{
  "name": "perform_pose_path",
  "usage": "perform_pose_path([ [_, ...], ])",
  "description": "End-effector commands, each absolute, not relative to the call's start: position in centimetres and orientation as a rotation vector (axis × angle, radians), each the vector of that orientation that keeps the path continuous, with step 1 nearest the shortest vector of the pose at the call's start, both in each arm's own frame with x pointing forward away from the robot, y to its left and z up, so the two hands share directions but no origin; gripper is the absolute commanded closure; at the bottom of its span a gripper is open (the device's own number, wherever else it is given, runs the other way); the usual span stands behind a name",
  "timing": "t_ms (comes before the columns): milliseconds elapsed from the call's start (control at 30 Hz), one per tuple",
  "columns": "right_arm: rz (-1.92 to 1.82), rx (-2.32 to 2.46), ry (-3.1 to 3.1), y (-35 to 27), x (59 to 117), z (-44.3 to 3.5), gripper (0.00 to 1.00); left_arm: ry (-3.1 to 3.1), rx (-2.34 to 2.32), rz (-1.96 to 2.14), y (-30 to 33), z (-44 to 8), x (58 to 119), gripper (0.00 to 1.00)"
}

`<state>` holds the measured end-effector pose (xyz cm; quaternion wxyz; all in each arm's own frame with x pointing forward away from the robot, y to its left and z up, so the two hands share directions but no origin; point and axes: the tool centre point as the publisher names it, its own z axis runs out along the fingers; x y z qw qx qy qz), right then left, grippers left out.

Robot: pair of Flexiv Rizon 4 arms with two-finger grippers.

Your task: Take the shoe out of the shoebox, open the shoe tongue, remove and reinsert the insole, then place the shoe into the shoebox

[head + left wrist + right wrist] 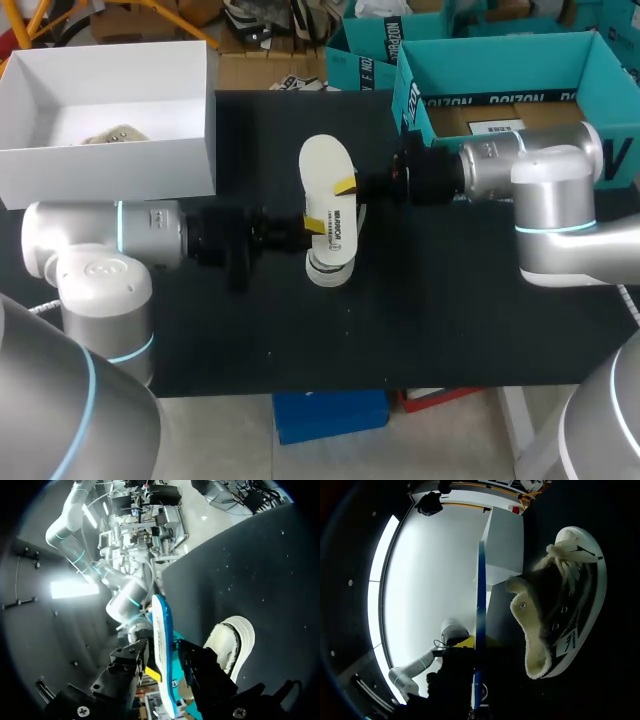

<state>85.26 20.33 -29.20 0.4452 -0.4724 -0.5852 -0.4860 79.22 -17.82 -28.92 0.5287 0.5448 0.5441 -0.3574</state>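
Gripping: only the right gripper [347,186] is clamped on the insole [325,165]; the left gripper is opening around its end, letting go
left gripper: opening around the insole's end nearest the robot; in its wrist view the insole [161,630] stands on edge between the fingers, yellow tip on the white face, other finger clear of the blue underside
right gripper: closed on the insole's side edge, further along; in its wrist view [479,642] yellow shows on both sides of the thin blue edge
insole: white face towards the head camera, blue underneath, dark print near the left gripper's end; held in the air directly over the shoe [330,268]
shoe: on the black table [450,320] near the middle, mostly hidden under the insole in the head view; dark upper, white rubber sole and toe cap, white laces, pale fleecy lining at the opening [530,630]
gap: both wrist views show the insole clear of the shoe, not touching
white box [110,170]: open, at the rear left of the table, something pale and crumpled inside; well apart from the shoe
teal box [500,60]: open, at the rear right, behind the right arm
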Motion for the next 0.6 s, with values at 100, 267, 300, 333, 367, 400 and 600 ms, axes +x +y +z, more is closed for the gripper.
perform_pose_path([
  [100, -1.203, -1.172, -1.451, 20.4, 85.3, -29.3, 1.00, 1.569, 1.341, -0.742, -16.7, -26.7, 78.7, 0.00],
  [267, -1.203, -1.172, -1.451, 20.4, 85.3, -29.3, 1.00, 1.707, 1.404, -0.690, -16.1, -24.6, 78.3, 0.00],
  [300, -1.203, -1.172, -1.451, 20.4, 85.3, -29.3, 1.00, 1.734, 1.415, -0.665, -16.0, -24.2, 78.2, 0.00],
  [333, -1.203, -1.172, -1.451, 20.4, 85.3, -29.3, 1.00, 1.746, 1.431, -0.654, -16.1, -23.9, 78.1, 0.00],
  [367, -1.203, -1.172, -1.451, 20.4, 85.3, -29.3, 1.00, 1.754, 1.451, -0.646, -16.2, -23.6, 78.0, 0.00],
  [400, -1.203, -1.172, -1.451, 20.4, 85.3, -29.3, 1.00, 1.755, 1.459, -0.632, -16.3, -23.3, 77.9, 0.00],
  [600, -1.203, -1.172, -1.451, 20.4, 85.3, -29.3, 1.00, 1.739, 1.503, -0.590, -17.1, -21.7, 77.5, 0.00],
])
